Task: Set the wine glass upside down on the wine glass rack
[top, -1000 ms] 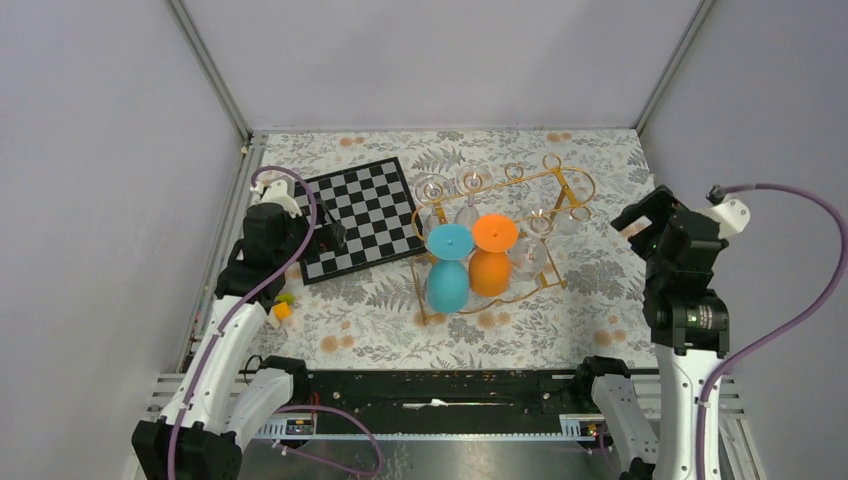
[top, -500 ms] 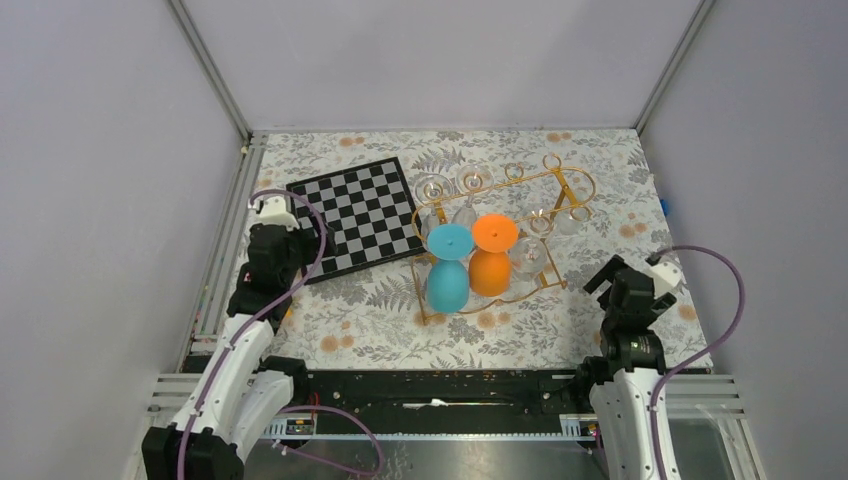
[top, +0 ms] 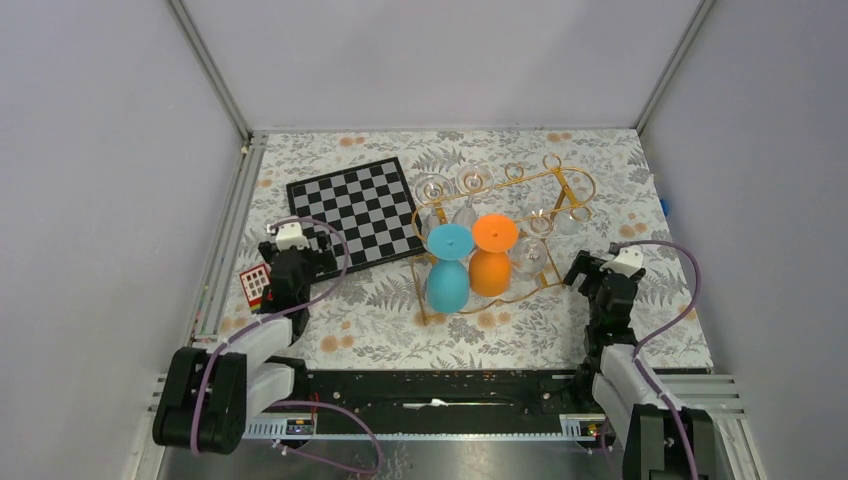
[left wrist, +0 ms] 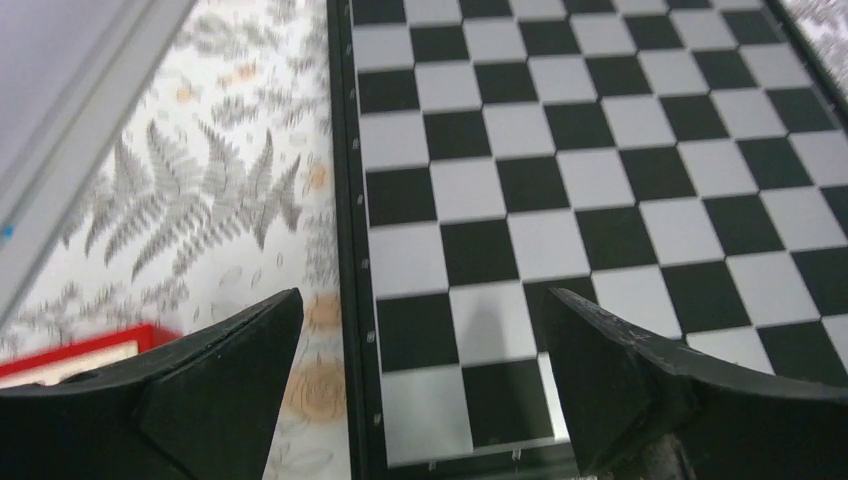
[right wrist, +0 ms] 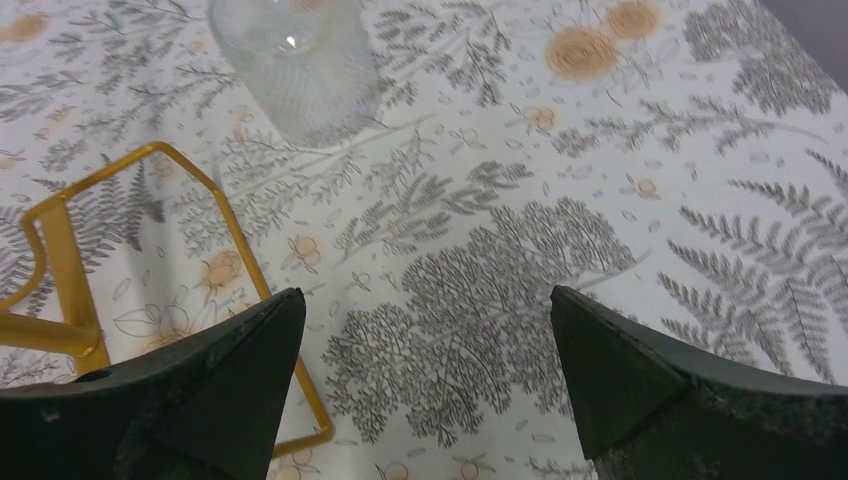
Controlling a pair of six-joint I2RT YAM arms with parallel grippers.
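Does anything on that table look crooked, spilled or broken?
Nothing looks spilled or broken. The chessboard lies at a slant beside the wine glass rack, and a small red-and-white item sits alone at far left.

Chessboard (top: 357, 215) on fern-print tablecloth (top: 380, 330), small red box (top: 254, 284) nearby

Found the wine glass rack (right wrist: 50, 335) standing on the desk (top: 400, 325), right of centre, the chessboard (top: 360, 215) lying just left of it. Saw wine glasses (top: 448, 285) upside down in the rack: two at its near left, others behind and right. Noted the left end effector (left wrist: 420, 320) over the chessboard's near edge, a small card (top: 255, 285) to its left, and the right end effector (right wrist: 425, 320) near the rack's near right corner.
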